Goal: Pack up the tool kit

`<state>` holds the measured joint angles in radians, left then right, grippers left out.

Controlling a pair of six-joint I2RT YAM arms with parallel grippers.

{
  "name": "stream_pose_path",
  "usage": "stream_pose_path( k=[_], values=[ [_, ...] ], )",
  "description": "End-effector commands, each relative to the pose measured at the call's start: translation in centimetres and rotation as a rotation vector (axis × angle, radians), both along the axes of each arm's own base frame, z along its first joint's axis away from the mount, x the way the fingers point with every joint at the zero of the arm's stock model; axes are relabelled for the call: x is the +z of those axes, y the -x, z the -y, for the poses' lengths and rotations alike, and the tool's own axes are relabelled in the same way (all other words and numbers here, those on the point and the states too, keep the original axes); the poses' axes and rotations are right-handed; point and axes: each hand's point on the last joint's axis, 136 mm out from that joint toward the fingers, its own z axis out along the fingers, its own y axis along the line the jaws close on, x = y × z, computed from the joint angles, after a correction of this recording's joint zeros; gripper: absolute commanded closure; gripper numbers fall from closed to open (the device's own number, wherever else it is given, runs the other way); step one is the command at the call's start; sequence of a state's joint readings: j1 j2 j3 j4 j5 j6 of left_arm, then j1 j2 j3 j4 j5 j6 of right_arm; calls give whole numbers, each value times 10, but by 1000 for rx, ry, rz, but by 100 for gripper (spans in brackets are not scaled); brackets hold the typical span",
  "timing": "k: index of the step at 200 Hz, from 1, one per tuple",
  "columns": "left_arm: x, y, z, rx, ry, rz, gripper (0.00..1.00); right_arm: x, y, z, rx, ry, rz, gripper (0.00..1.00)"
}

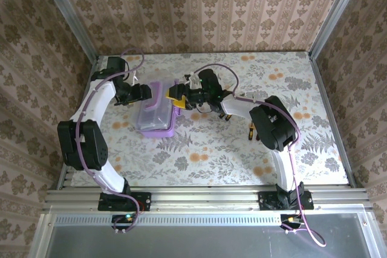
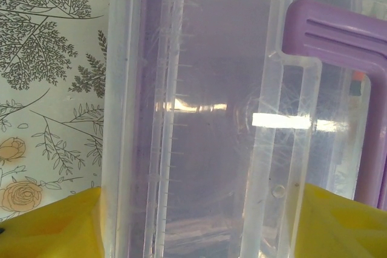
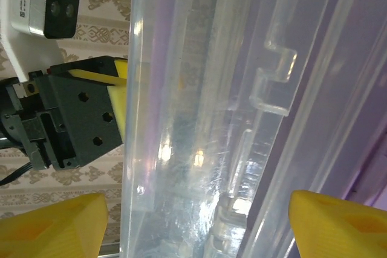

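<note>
The tool kit's lilac case [image 1: 158, 126] lies on the left part of the table with its clear lid [image 1: 152, 114] on top and its purple handle [image 1: 158, 92] lengthwise on the lid. My left gripper [image 1: 143, 93] is shut on the far left of the lid. In the left wrist view the clear lid [image 2: 199, 119] touches both yellow fingers [image 2: 48, 225], with the handle [image 2: 338, 34] beyond. My right gripper [image 1: 177, 98] straddles the far right of the lid [image 3: 199, 119]; it [image 3: 199, 225] is open, with a gap at each finger. Two small screwdrivers [image 1: 230, 116] [image 1: 250, 130] lie on the table under the right arm.
The floral table cover [image 1: 205, 149] runs to metal rails at the left [image 1: 91, 89] and right [image 1: 329, 107] and a wallpapered back wall. The left gripper's body and camera [image 3: 72, 119] sit close beside the lid in the right wrist view.
</note>
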<state>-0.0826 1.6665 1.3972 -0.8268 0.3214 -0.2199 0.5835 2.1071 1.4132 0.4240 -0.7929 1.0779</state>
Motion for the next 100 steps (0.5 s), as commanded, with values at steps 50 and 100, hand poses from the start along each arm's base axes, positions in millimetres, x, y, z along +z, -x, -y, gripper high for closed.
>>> stream_pose_path(
  k=[50,100],
  values=[
    [4,18,21,17,105,-50,50,30,4,-8,54,-56,49,20],
    [15,20,29,23,123,-14,50,52,13,-7,71,-87,72,20]
  ],
)
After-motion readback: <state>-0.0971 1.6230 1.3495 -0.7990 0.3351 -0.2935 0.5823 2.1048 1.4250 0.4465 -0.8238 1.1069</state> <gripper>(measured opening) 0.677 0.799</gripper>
